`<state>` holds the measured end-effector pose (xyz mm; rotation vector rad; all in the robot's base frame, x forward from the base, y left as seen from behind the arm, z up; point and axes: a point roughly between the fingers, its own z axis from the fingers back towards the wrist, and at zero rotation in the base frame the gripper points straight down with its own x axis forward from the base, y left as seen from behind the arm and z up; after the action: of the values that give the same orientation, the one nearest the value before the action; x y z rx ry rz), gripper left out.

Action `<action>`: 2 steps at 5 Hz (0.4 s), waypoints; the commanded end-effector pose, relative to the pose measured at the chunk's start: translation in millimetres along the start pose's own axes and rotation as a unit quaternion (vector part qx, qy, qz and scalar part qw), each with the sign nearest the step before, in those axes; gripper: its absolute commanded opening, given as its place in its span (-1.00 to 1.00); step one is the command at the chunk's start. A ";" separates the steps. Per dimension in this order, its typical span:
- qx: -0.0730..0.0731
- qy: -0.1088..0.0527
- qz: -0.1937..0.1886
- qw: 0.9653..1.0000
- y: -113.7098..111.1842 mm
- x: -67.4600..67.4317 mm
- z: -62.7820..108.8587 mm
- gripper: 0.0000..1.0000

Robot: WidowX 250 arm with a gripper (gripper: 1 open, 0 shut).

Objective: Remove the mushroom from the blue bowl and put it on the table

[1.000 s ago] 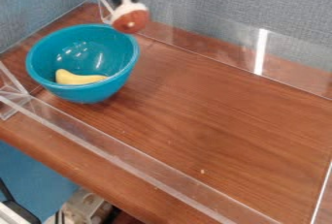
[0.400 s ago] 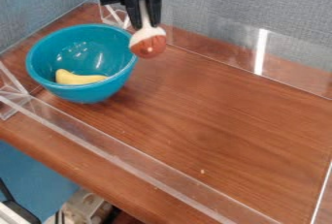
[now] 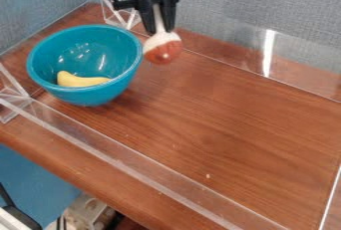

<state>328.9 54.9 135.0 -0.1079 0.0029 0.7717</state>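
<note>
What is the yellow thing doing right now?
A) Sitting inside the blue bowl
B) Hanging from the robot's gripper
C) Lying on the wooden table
A: the yellow piece rests inside the blue bowl, while the gripper holds the mushroom beside it.

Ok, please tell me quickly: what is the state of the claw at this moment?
Claw: closed on the mushroom, holding it in the air with the cap down.
</note>
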 end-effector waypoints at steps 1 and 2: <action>-0.016 -0.027 0.001 0.999 -8.4 -8.0 17.5 -1.00; -0.014 -0.023 0.001 1.000 -14.7 -12.3 9.9 -1.00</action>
<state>329.3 37.9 127.9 -0.1035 0.0099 0.7846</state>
